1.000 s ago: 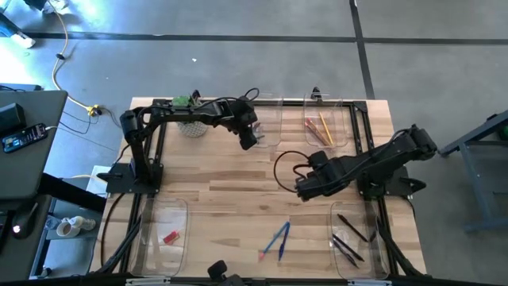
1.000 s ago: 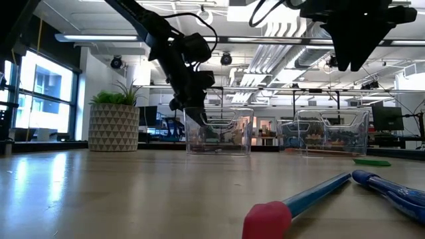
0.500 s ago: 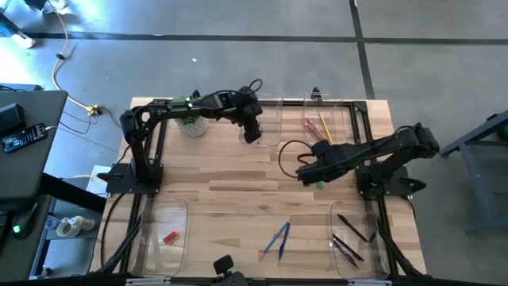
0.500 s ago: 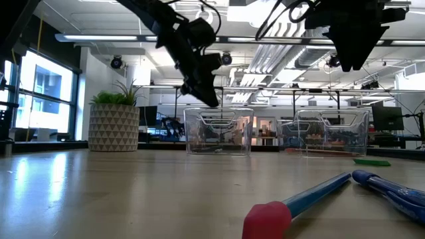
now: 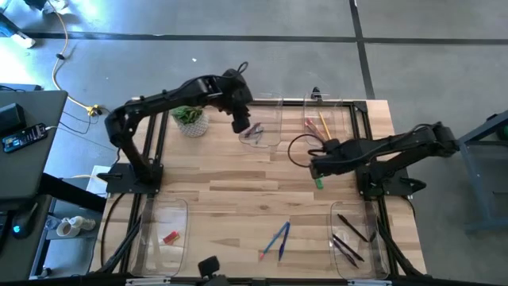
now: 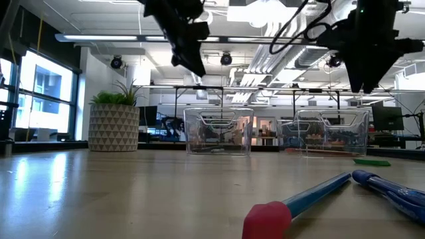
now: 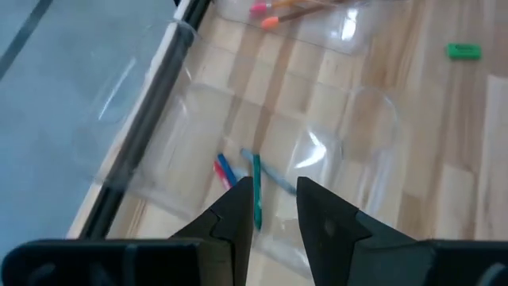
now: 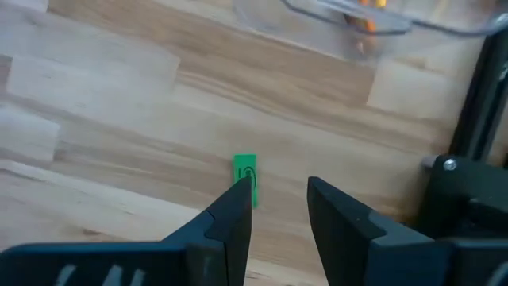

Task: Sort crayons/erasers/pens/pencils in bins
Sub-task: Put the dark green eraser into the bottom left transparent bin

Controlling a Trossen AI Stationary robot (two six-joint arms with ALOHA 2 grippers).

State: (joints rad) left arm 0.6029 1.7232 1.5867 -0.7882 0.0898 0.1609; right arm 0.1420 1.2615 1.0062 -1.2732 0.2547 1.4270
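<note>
My left gripper [image 5: 240,124] is open and empty, high above the far clear bin [image 5: 274,137] that holds a red, a blue and a teal crayon [image 7: 255,187]. My right gripper [image 5: 316,168] is open and empty, raised over the table. A green eraser [image 5: 319,183] lies flat on the wood just near of it and shows ahead of the fingers in the right wrist view [image 8: 245,171]. Two blue pens [image 5: 279,237] and a red piece [image 5: 261,255] lie on the table near its front edge.
The far right bin [image 5: 340,135] holds orange and yellow pencils. The near right bin [image 5: 355,256] holds black pens. The near left bin [image 5: 159,256] holds a red eraser [image 5: 169,237]. A potted plant [image 5: 190,119] stands at the far left.
My left gripper has risen from inside the crayon bin. My right gripper has gone toward the table's right and far edges, uncovering the green eraser, which lies still.
</note>
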